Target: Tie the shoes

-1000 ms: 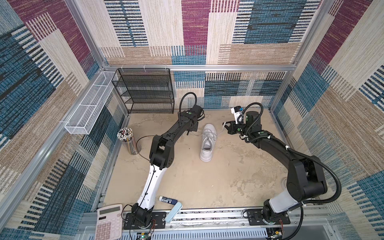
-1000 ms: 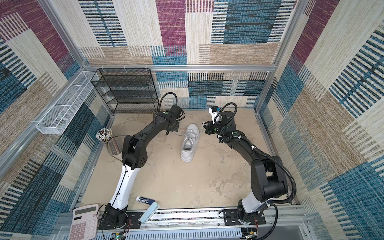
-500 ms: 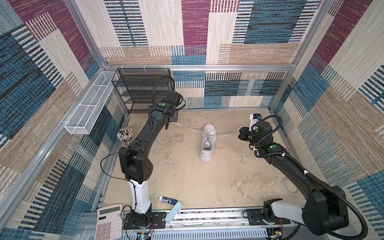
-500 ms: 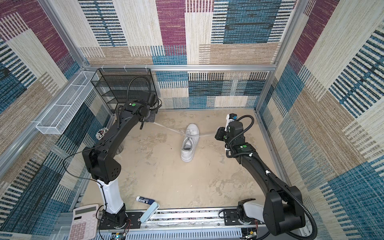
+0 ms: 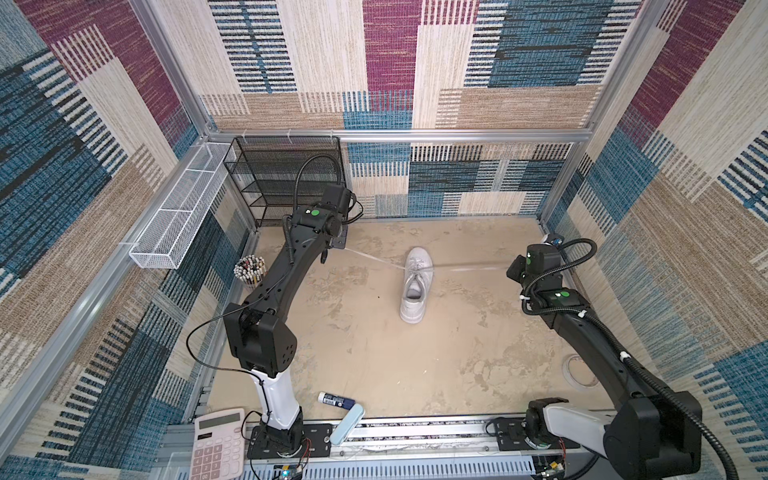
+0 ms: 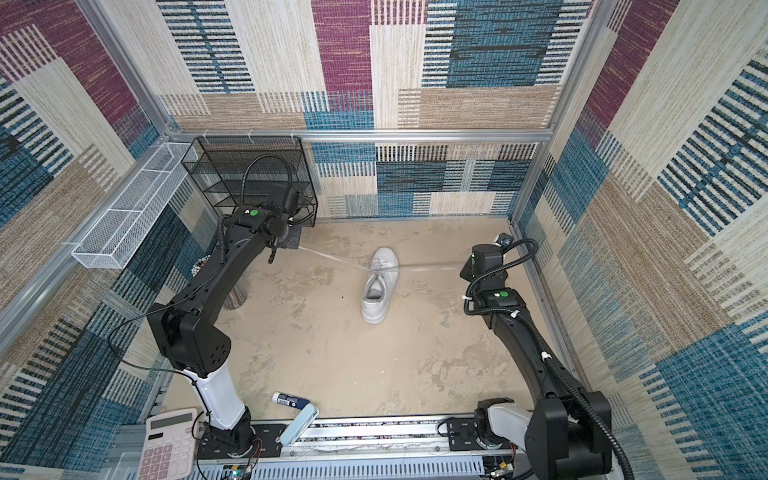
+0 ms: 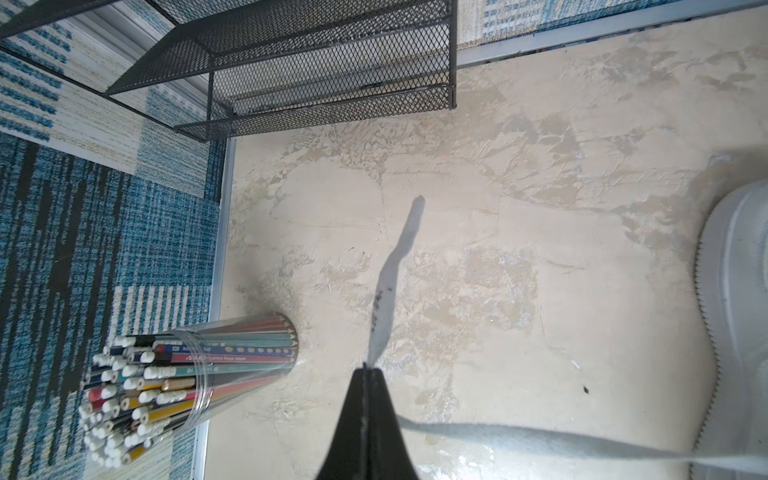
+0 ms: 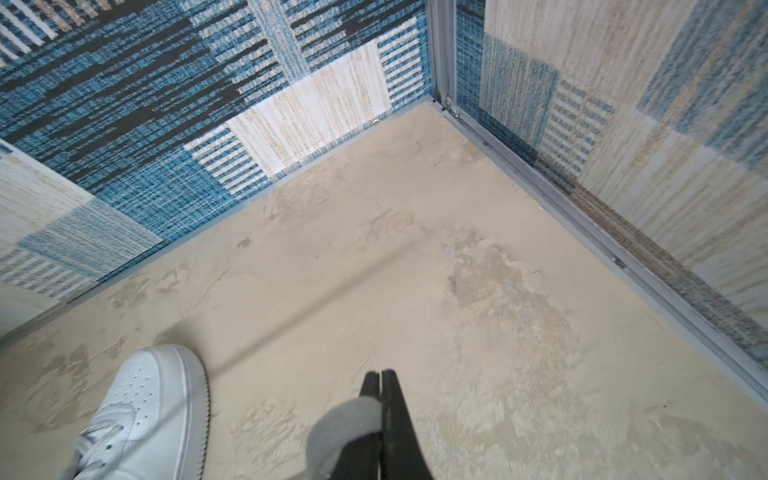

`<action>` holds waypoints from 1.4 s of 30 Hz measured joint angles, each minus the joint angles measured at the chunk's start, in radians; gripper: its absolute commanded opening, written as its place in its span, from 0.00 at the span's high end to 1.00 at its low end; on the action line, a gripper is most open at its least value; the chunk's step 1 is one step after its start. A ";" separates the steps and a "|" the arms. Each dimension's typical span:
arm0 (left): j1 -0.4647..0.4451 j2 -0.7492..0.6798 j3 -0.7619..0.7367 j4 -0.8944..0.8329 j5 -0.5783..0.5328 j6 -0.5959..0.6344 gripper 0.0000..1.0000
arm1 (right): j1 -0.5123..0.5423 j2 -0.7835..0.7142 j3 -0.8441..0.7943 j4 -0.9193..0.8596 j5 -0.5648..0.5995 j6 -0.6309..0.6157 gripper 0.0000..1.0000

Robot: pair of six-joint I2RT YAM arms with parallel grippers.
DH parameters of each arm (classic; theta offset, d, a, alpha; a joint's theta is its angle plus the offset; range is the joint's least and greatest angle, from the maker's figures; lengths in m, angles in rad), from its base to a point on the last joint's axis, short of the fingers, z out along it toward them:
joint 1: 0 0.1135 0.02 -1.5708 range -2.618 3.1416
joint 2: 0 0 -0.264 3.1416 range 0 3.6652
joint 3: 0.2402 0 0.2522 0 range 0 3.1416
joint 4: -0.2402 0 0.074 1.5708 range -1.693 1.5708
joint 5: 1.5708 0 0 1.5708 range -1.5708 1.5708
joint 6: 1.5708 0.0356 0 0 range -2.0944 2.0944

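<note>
The shoes are one white sneaker (image 5: 415, 286) (image 6: 379, 286) standing mid-floor, toe toward the back wall. Its two white laces stretch taut out to either side in both top views. My left gripper (image 7: 365, 370) is shut on the left lace (image 7: 540, 440), whose short tail (image 7: 395, 270) sticks out past the tips. It hangs to the back left of the sneaker (image 7: 739, 291), near the black shelf. My right gripper (image 8: 381, 372) is shut on the right lace (image 8: 349, 424), well to the right of the sneaker (image 8: 153, 411), near the right wall.
A black mesh shelf (image 5: 291, 178) and a white wire basket (image 5: 178, 220) stand at the back left. A cup of pencils (image 5: 249, 270) is under my left arm. A calculator (image 5: 218, 442), a blue tube (image 5: 336, 401), a pale case (image 5: 347, 424) and a tape roll (image 5: 577, 370) lie near the front.
Both grippers have swung away from the sneaker, left toward the shelf and right toward the right wall, drawing the two laces out taut.
</note>
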 measured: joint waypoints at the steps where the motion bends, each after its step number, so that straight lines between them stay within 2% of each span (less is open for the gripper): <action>1: 0.000 0.009 0.006 0.001 0.003 0.000 1.00 | -0.007 0.005 0.000 -0.006 0.016 0.002 1.00; 8: 0.000 0.110 0.072 0.001 0.077 -0.005 1.00 | -0.088 0.013 -0.007 -0.041 0.100 0.008 1.00; 23: 0.059 0.271 0.148 -0.038 0.095 0.034 1.00 | -0.150 0.101 -0.109 -0.038 0.039 0.057 1.00; 28: 0.113 0.236 0.124 -0.063 0.102 0.032 1.00 | -0.165 0.106 -0.150 -0.035 -0.007 0.066 1.00; 36: 0.104 0.099 0.097 -0.066 0.122 0.033 1.00 | -0.179 0.123 -0.142 -0.030 -0.041 0.055 1.00; 42: 0.096 -0.026 0.018 -0.071 0.153 0.029 1.00 | -0.206 0.063 -0.103 -0.029 -0.058 0.024 1.00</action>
